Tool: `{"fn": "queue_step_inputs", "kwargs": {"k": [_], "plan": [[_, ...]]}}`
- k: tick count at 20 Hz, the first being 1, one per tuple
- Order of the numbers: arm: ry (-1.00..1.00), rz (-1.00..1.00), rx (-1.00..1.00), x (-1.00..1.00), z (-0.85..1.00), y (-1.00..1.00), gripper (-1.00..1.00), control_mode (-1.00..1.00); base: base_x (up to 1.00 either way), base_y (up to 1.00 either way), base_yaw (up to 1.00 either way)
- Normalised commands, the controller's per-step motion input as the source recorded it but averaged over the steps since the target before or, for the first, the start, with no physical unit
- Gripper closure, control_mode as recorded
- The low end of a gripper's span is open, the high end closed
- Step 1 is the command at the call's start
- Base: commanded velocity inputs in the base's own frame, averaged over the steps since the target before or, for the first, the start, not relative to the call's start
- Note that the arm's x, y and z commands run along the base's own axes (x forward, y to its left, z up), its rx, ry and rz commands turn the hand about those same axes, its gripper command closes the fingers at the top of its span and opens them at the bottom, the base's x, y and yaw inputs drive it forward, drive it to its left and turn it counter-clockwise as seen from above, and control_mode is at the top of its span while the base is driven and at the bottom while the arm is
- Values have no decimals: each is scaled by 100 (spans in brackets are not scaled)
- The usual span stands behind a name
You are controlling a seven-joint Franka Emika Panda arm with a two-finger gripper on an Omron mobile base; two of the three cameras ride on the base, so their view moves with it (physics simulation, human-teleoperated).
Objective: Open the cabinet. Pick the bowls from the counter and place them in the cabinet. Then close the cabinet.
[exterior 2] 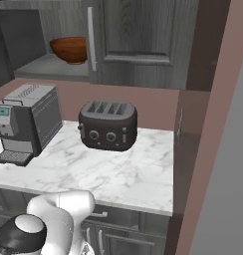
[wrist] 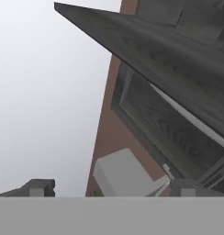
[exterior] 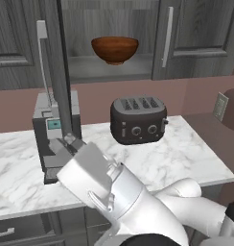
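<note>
The cabinet (exterior: 195, 29) has its left door (exterior: 61, 72) swung open and seen edge-on, and its right door (exterior 2: 138, 35) shut. A reddish-brown bowl (exterior: 114, 49) sits upright on the shelf inside, also seen as the bowl (exterior 2: 68, 50) from the right. My gripper (exterior: 66, 146) hangs low in front of the coffee machine, below the open door's edge. In the hand view the gripper (wrist: 113, 188) is open, fingertips (wrist: 38, 187) far apart with nothing between them. The open door (wrist: 178, 69) slants overhead there.
A black toaster (exterior: 138, 120) stands mid-counter against the wall, also toaster (exterior 2: 108, 124). The grey coffee machine (exterior 2: 26, 124) stands at its left. The marble counter (exterior: 186, 153) ends at the right beside a brown wall. Drawer fronts run below the counter's edge.
</note>
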Motion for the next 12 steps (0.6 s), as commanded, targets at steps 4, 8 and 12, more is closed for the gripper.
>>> {"fn": "queue_step_inputs", "kwargs": {"k": [4,8,12], "plan": [[4,-10,0,-59,0,16,-100,-100,0,0,0],[10,-11,0,-27,0,21,-100,-100,0,0,0],[11,-17,0,-8,1,39,-100,-100,0,0,0]]}}
